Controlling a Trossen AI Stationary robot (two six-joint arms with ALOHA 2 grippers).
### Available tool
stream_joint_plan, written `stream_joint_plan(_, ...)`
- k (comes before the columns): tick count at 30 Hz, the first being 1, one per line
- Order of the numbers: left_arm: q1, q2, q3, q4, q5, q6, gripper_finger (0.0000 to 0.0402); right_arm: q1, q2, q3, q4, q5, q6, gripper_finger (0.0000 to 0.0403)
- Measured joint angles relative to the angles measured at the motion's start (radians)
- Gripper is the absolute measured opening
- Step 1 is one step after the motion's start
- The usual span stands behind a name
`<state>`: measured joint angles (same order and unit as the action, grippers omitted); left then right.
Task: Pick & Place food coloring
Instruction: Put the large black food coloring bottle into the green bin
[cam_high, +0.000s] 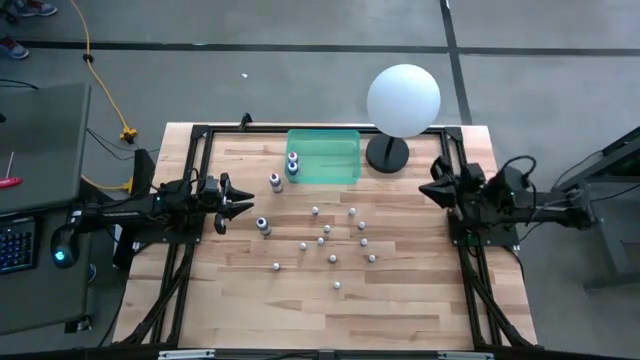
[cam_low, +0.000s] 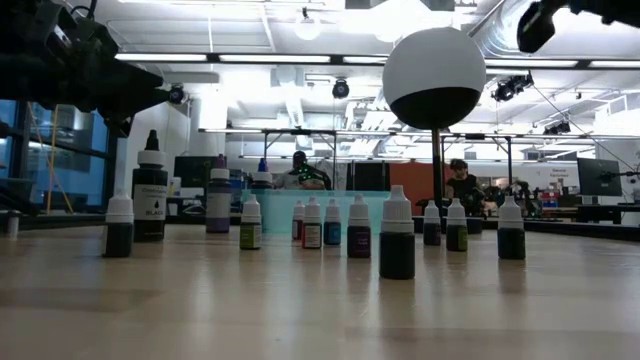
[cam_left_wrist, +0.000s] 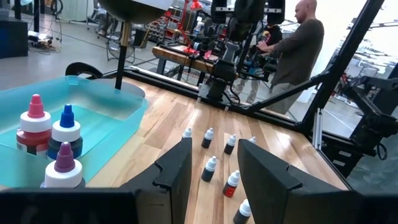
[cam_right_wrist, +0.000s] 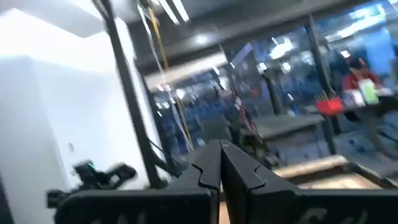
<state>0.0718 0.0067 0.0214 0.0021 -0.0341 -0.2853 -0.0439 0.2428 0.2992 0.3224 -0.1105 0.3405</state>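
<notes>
Now the left gripper (cam_high: 243, 205) is seen hovering above the worktop (cam_high: 400, 310) at its left side, fingers (cam_left_wrist: 177, 171) parted with nothing between them, and pointed toward the scatter of food coloring bottles. Nothing is held; the gap looks kept at about a bottle's width, presumably so a small cap can be straddled without a wide sweep.

Most of the tiny white-capped bottles (cam_high: 333, 258) are stood upright in a loose cluster at the middle of the worktop, apart from one another, which should leave room for fingers to come down around a single one. Two slightly larger bottles are stood nearer the left gripper: one (cam_high: 263, 226) just ahead of it, another (cam_high: 275, 181) beside the teal tray (cam_high: 340, 170).

The tray is set at the far edge, next to the white sphere lamp (cam_high: 403, 99), and a couple of bottles (cam_high: 293, 163) are already stood inside its left end. It is judged to be the drop-off, so the sorting looks barely begun.

The right gripper (cam_high: 428, 189) is moving at the right edge, well apart from the bottles, fingers (cam_right_wrist: 208, 168) pressed together and empty, evidently kept clear while the left arm works.

A person (cam_left_wrist: 292, 53) is seen beyond the worktop in the left wrist view.
</notes>
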Motion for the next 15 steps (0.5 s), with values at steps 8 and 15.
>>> stream_joint_plan(8,0.000,0.000,0.000,0.000,0.000,0.000,0.0129,0.072,-0.123,-0.109,0.012,0.060,-0.046,0.0000)
stream_joint_plan(15,0.000,0.000,0.000,0.000,0.000,0.000,0.0129,0.071,-0.156,-0.156,-0.070,0.052,-0.062,0.0000)
